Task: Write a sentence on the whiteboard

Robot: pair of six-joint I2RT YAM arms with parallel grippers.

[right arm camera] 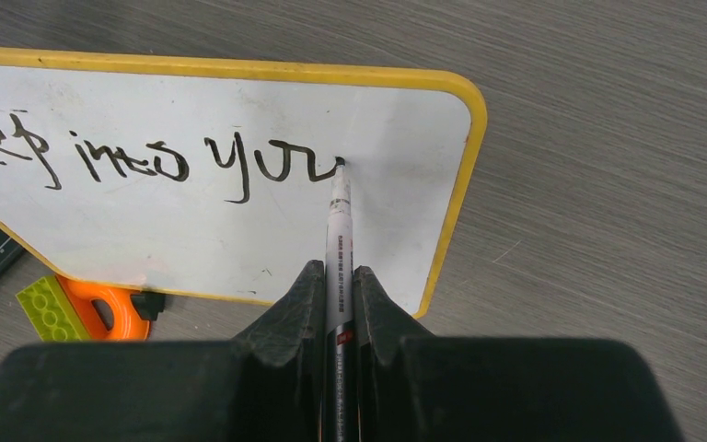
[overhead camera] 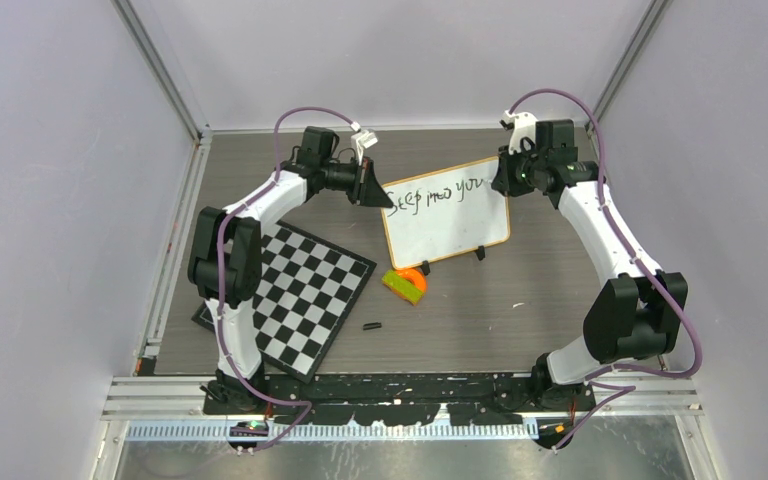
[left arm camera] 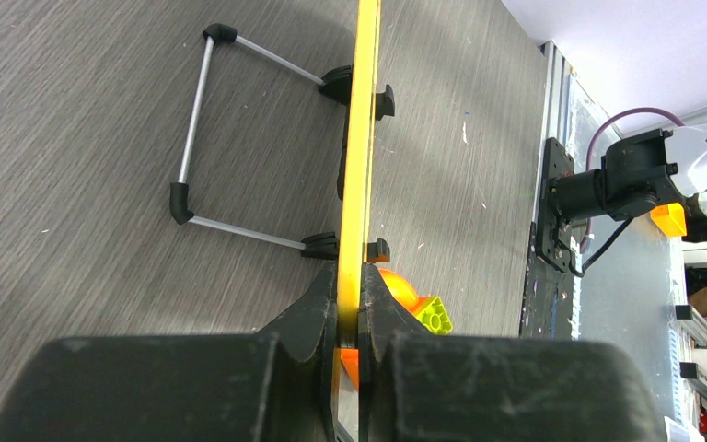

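The whiteboard (overhead camera: 460, 225) stands tilted on two black feet at the table's middle back; in the right wrist view (right arm camera: 239, 239) its frame looks yellow. The sentence (overhead camera: 432, 195) (right arm camera: 166, 161) reads "Step into you" plus a last stroke, in one line. My left gripper (overhead camera: 372, 187) (left arm camera: 350, 304) is shut on the whiteboard's left edge (left arm camera: 361, 138). My right gripper (overhead camera: 508, 175) (right arm camera: 336, 276) is shut on a white marker (right arm camera: 339, 221), whose tip touches the board at the end of the writing.
A black-and-white chequered board (overhead camera: 300, 290) lies at the left. An orange and green toy block (overhead camera: 405, 283) (right arm camera: 78, 308) sits just in front of the whiteboard. A small black cap (overhead camera: 371, 326) lies nearer me. The board's wire stand (left arm camera: 212, 129) rests behind it.
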